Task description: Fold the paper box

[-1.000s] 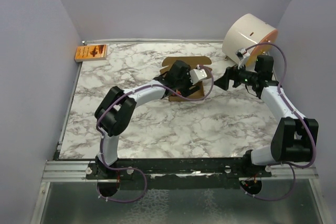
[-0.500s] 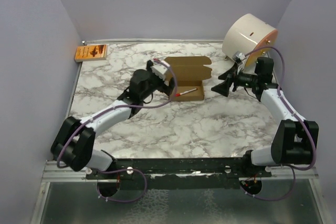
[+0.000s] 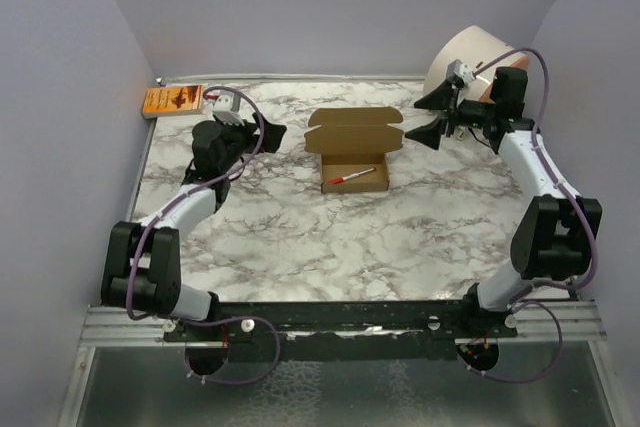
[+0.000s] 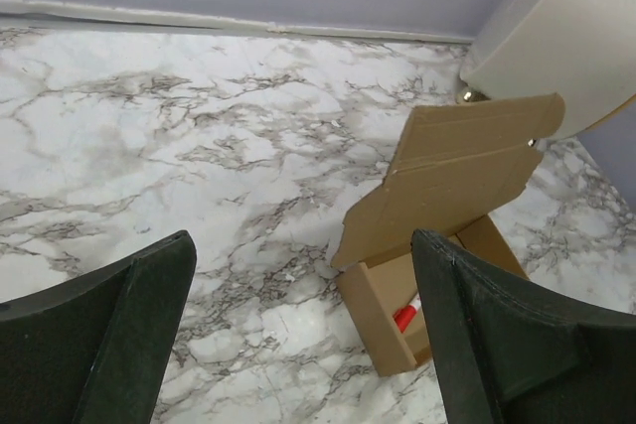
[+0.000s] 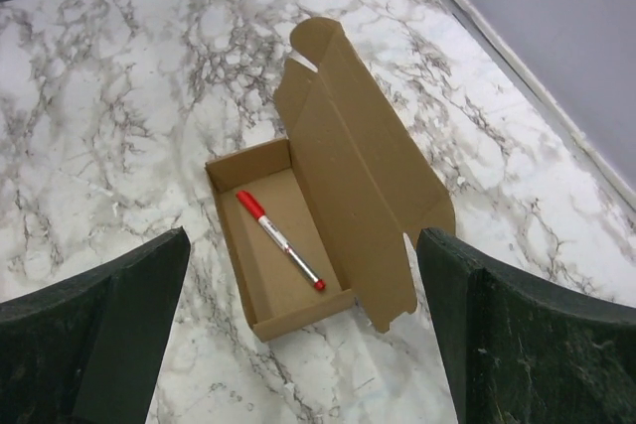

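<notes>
Task status: the paper box (image 3: 355,152) is partly formed. Its tray is erected, with all four walls upright, and it sits on the table (image 3: 300,237) to the left of the white cylinder (image 3: 465,47) and nearer the arm bases than that cylinder, close to it but not touching. The lid panel stands raised along the tray's far edge, on the cylinder's side, and its end tabs are untucked. Judged remaining work: lower the lid onto the tray and tuck the tabs and front flap into the walls. Left gripper (image 4: 301,240): jaws spread fully wide, empty, positioned well to the left of the cylinder, with the box lying between the two. Right gripper (image 3: 428,117): jaws spread fully wide, empty, positioned just in front of the cylinder and near the box's right end without contact. Item count: one paper box; one red-capped pen (image 3: 351,176) lying inside the tray; one white cylinder; one orange packet (image 3: 173,100), far left of the cylinder at the back edge; two grippers.
</notes>
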Robot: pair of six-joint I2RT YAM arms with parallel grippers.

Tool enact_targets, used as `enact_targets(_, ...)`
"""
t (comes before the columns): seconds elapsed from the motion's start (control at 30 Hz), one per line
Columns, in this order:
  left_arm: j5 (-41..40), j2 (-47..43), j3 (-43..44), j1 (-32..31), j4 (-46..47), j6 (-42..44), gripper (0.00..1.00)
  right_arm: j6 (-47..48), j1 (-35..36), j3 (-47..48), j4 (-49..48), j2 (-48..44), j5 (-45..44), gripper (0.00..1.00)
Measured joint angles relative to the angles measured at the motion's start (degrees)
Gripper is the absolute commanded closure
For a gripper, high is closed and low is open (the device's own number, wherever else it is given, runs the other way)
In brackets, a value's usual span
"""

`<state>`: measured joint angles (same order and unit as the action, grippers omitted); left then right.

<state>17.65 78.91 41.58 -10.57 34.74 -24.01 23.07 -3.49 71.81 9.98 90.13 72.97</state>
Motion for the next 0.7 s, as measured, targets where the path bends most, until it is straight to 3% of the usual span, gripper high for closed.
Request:
enact_targets(0.33,11.96,13.7,13.33,4.22,-4.61,0.39,0.1,3.17,0.0,7.93,11.61,10.49,-3.58,0.0)
enact_targets(0.7,22.03,20.72,32.02,4.87,-21.46,11.06,0.11,7.3,0.0,20.85,23.56,19.23,-4.61,0.07)
